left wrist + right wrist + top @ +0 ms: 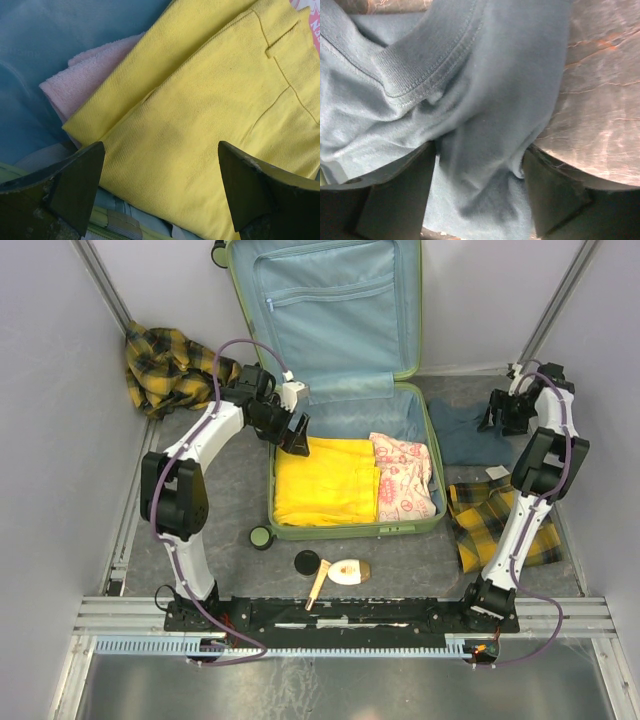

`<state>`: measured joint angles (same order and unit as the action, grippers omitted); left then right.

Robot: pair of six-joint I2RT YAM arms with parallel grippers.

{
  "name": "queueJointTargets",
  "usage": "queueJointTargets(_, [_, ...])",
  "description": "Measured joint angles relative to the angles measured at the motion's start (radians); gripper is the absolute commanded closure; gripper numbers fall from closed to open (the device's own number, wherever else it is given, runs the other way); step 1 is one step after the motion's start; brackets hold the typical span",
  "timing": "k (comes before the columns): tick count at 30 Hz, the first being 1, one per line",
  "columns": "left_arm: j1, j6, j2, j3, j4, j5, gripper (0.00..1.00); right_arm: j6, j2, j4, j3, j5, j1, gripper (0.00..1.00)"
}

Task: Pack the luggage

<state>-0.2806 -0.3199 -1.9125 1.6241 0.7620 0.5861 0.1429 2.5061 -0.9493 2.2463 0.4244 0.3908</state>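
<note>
Luggage (340, 531): we see it open between both arms.
Left gripper (161, 147): spread wide, empty, over the yellow garment (325, 480) inside.
Right gripper (479, 150): straddles the blue-grey garment (470, 435) beside the luggage; it does not grip yet.

Both arms reach forward, the left tool (161, 152) spread wide, the right tool (479, 156) parted too.

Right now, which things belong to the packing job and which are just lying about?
Job: suitcase; yellow trousers and pink print cloth inside it; blue top at the right claw.
Lying about, perhaps for later: left plaid shirt; right plaid shirt; black disc; wooden stick; oval case.
</note>
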Motion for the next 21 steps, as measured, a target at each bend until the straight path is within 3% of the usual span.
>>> queueJointTargets(1, [0.000,0.000,0.000,0.000,0.000,0.000,0.00,0.007,-0.004,0.005,-0.010,-0.001,-0.003,0.39])
queueJointTargets(2, [0.000,0.000,0.000,0.000,-0.001,0.000,0.00,0.012,-0.005,0.008,-0.023,0.000,-0.007,0.50])
queueJointTargets(4, [0.000,0.000,0.000,0.000,-0.002,-0.001,0.00,0.019,-0.011,0.015,-0.039,0.000,-0.012,0.84])
queueJointTargets(5, [0.000,0.000,0.000,0.000,-0.003,-0.001,0.00,0.022,-0.011,0.016,-0.046,0.005,-0.014,0.96])
queueJointTargets(15, [0.000,0.002,0.011,-0.020,-0.043,0.001,0.00,-0.014,-0.022,-0.033,-0.050,0.044,-0.023,0.98])
queueJointTargets(21, [0.005,0.013,0.037,-0.067,-0.090,0.017,0.00,-0.082,-0.108,-0.063,-0.061,0.076,-0.019,0.98])
